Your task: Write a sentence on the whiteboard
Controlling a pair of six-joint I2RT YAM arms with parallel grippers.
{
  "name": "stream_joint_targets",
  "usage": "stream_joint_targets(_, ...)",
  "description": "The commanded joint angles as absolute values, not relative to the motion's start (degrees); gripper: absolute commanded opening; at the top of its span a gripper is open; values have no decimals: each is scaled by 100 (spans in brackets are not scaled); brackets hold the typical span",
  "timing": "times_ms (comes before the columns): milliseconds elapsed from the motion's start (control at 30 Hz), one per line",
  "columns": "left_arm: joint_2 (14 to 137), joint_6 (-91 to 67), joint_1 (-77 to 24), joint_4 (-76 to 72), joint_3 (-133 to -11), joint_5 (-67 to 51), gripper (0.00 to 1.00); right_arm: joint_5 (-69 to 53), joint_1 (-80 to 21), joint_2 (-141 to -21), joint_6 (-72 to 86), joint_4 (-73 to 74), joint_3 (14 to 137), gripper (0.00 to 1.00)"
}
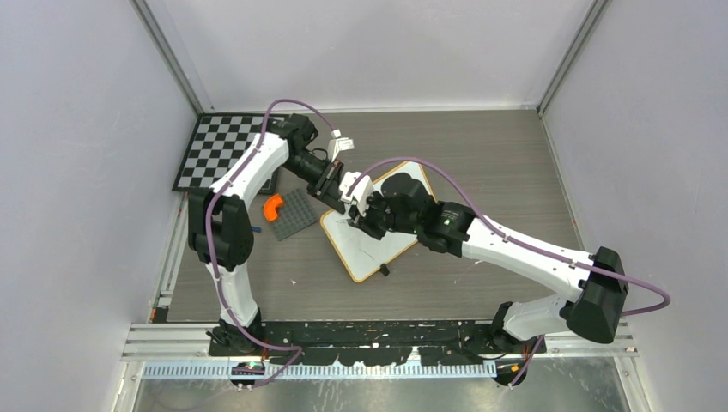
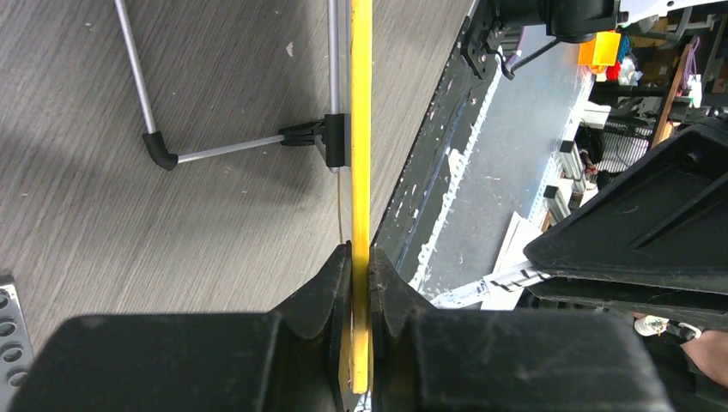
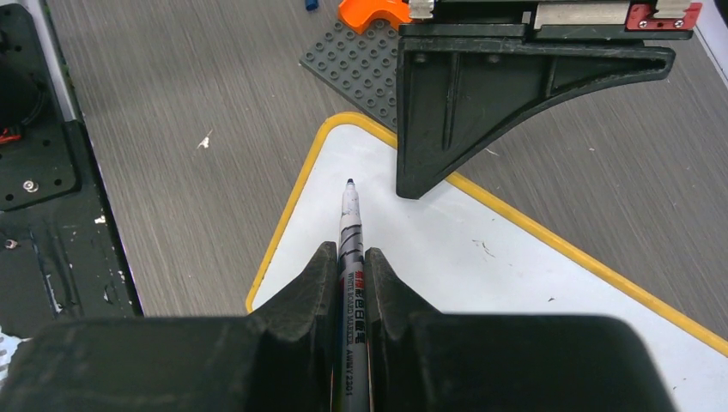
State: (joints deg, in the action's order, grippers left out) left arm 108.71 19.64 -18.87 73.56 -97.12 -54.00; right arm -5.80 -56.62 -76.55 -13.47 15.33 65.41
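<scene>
The whiteboard (image 1: 378, 245) lies tilted on the table, white with a yellow-orange frame. My left gripper (image 1: 336, 190) is shut on its far frame edge; the left wrist view shows the edge (image 2: 360, 129) edge-on between my fingers (image 2: 360, 257). My right gripper (image 3: 348, 253) is shut on a whiteboard marker (image 3: 350, 215), also seen from above (image 1: 365, 219). The marker tip (image 3: 349, 182) points at the board (image 3: 446, 249) near a rounded corner; I cannot tell if it touches. No blue sentence shows, only faint stray marks (image 3: 485, 249).
A grey studded plate (image 1: 294, 213) with an orange curved piece (image 1: 272, 206) lies just left of the board. A checkerboard (image 1: 215, 150) lies at the far left. The board's metal stand legs (image 2: 223, 150) rest on the table. The left finger (image 3: 481, 103) hangs over the board close to the marker tip.
</scene>
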Motion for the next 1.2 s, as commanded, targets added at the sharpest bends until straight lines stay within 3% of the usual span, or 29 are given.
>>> stream_joint_targets(0,11075,2048,-1978,7042,-9828,-5137,0,-494,-5674,-7741,-1330,1285,6768,0)
stream_joint_targets(600,11065,2092,-1978,7015,-9738,-5133,0,-546,-5682,-8144,-1286,1396,7145,0)
stream_joint_targets(1167,11091,2130,-1978,7042,-9756,-5120,0,-436,-5679,-8110,-1426,1181,6600,0)
